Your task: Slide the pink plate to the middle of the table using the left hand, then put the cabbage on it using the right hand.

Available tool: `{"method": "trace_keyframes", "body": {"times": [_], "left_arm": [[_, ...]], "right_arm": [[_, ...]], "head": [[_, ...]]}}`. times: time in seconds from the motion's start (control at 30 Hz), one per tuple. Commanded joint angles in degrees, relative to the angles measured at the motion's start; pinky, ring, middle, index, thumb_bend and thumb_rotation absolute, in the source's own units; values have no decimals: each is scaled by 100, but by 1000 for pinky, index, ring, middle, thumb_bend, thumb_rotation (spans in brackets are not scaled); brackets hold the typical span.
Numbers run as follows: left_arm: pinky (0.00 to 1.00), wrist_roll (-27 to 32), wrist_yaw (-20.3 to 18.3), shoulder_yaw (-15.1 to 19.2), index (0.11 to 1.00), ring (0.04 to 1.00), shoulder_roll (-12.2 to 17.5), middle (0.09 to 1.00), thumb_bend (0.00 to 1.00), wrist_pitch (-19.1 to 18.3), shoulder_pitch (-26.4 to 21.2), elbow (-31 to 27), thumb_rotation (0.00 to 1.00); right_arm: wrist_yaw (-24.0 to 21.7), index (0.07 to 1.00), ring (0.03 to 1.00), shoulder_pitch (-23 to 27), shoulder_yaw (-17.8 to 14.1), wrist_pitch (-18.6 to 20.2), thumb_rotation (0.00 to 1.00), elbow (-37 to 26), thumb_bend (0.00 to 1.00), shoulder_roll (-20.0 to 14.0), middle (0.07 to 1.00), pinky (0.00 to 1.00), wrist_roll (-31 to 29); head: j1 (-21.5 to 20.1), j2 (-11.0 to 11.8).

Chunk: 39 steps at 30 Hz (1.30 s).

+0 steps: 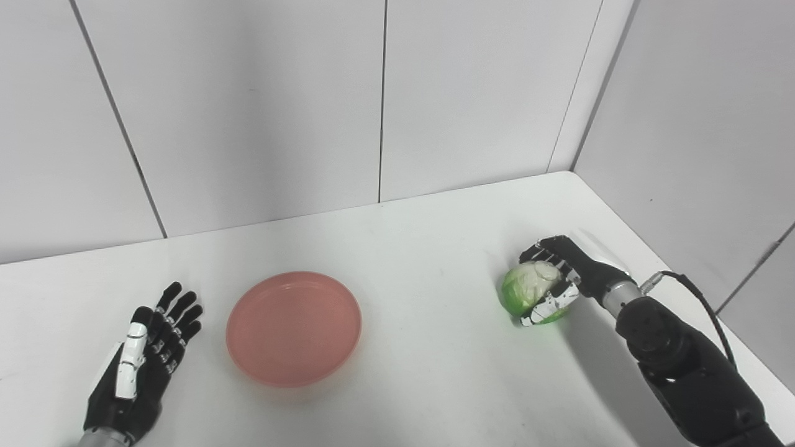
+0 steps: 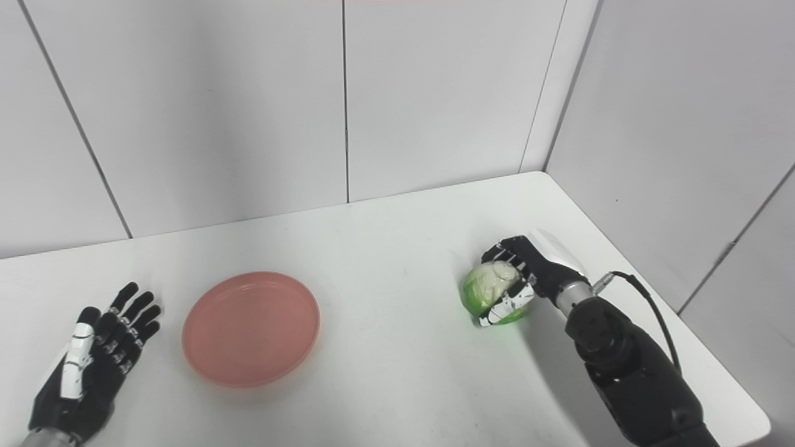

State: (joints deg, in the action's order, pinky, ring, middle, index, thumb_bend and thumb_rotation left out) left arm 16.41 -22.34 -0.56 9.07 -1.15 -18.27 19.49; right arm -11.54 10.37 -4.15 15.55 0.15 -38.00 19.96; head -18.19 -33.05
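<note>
My right eye view takes in the near right corner of the plain white surface (image 2: 397, 248), where my right forearm crosses in; my left eye view cuts that corner off, but shows more of my left wrist at the bottom edge.

My right hand (image 1: 562, 273) is wrapped around the round pale-green cabbage (image 1: 529, 287), well over on the right side of the surface. The fingers (image 1: 541, 248) curl over its far side and top, and the thumb, with its white patches, crosses its near underside, so the head is clasped between them. I cannot tell whether the cabbage rests on the surface or is just clear of it; a green tint shows beneath it.

My left hand (image 2: 87, 366) lies at the left, holding nothing, its fingers (image 2: 133, 304) straight and a little apart, pointing away from me. It sits just beside the shallow round pink plate (image 2: 251, 328) without touching it.

The pink plate lies flat, left of the middle of the surface, well apart from the cabbage.

My right palm is hidden behind the cabbage, and the lower part of each arm runs out of frame.
</note>
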Motion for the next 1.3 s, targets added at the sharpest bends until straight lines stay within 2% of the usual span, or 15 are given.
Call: {"method": "trace_keyframes", "body": {"times": [0.0,0.13,0.23,0.4,0.53,0.67,0.8,1.0,1.27], "left_arm": [[996,-150,87,-87,971,970,-34,975,662,-315,209,217,994],[992,-231,159,-136,974,967,-79,973,657,-278,226,182,1000],[990,-268,238,-182,969,964,-127,968,660,-279,246,121,1000],[990,-332,317,-234,977,967,-190,975,651,-342,263,29,1000],[989,-338,409,-262,977,966,-273,975,650,-424,273,-54,1000],[987,-420,514,-316,976,965,-346,975,656,-420,245,-26,1000],[984,-547,655,-411,973,961,-399,969,660,-471,233,-79,1000],[988,-631,910,-481,962,954,-599,961,639,-579,222,-172,1000],[987,-768,1166,-583,950,944,-809,949,637,-582,154,-99,1000]], "right_arm": [[-4,511,463,275,-105,-123,0,-305,526,-245,446,440,-19],[-90,499,468,444,-47,40,0,-558,528,-254,465,437,106],[-154,509,428,658,14,-69,0,-654,527,-219,444,395,94],[-226,507,424,934,121,-183,0,-712,528,-162,451,390,64],[-349,511,416,1172,304,37,0,-1009,527,-104,444,381,235],[-403,505,425,1414,494,-24,0,-1051,529,-6,453,391,338],[-553,517,398,1659,648,-44,0,-1056,525,139,433,356,260],[-745,515,410,2078,1054,-2,0,-960,526,472,447,369,369],[-910,511,432,2447,1460,-274,0,-600,527,904,455,401,313]], "head": [[46,1],[124,4],[219,16],[338,23],[475,31],[617,48],[742,66],[1142,95],[1653,98]]}}
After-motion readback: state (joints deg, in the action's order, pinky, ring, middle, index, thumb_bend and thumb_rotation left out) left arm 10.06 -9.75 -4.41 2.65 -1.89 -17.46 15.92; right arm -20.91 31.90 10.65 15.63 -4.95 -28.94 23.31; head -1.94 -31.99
